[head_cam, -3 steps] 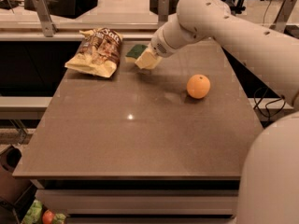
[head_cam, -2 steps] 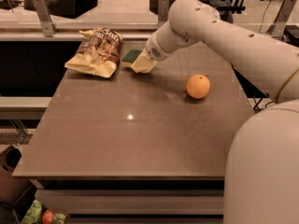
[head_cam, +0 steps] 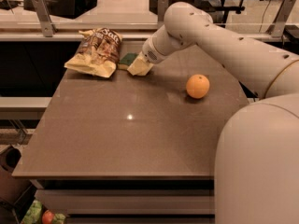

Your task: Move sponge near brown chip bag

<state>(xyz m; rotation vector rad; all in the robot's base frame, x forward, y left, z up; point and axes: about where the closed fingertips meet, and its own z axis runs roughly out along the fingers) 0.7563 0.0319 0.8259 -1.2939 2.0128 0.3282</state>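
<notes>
- Slid toward 9 o'clock since a second ago, pincer (head_cam: 140, 68) and sponge (head_cam: 127, 59) together, closing on the brown chip bag (head_cam: 96, 52).
- Sits now at the bag's 3 o'clock, just beside its edge, green top showing, far back on the counter (head_cam: 117, 139).
- Covers the sponge's 3 o'clock end with the pincer; cannot tell how wide open, or whether gripping.
- Leaves an orange (head_cam: 197, 86) well apart at 4 o'clock.

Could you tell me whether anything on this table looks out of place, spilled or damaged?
Nothing really stands out. The brown chip bag lies crumpled at the far left with nothing spilled around it. The sponge sits right beside it, with the gripper at it. The orange rests alone to the right.
</notes>
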